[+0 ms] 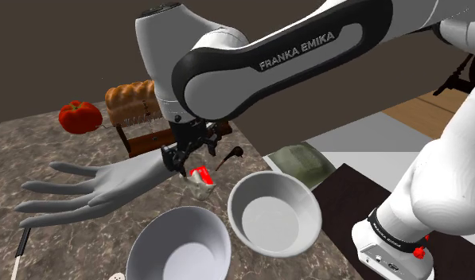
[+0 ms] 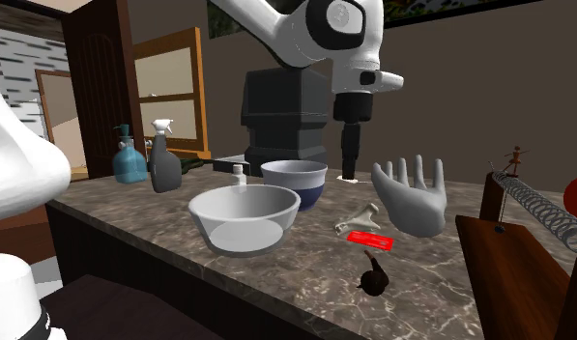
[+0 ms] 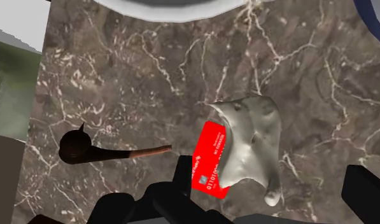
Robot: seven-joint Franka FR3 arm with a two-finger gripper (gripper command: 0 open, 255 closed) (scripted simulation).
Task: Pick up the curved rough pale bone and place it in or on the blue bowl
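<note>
Gripper [image 3: 271,170] fingers spread apart, empty, over pale lumpy curved bone [image 3: 249,137]; flat red card [image 3: 211,156] touching it; veined brown stone counter [image 3: 118,76]; round blue bowl [image 2: 294,182] near.

Flat, even rendered light, rather dim overall, shadows faint and soft, colours muted

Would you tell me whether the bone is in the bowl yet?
Not in: the bone lies on the counter by a red card.
</note>
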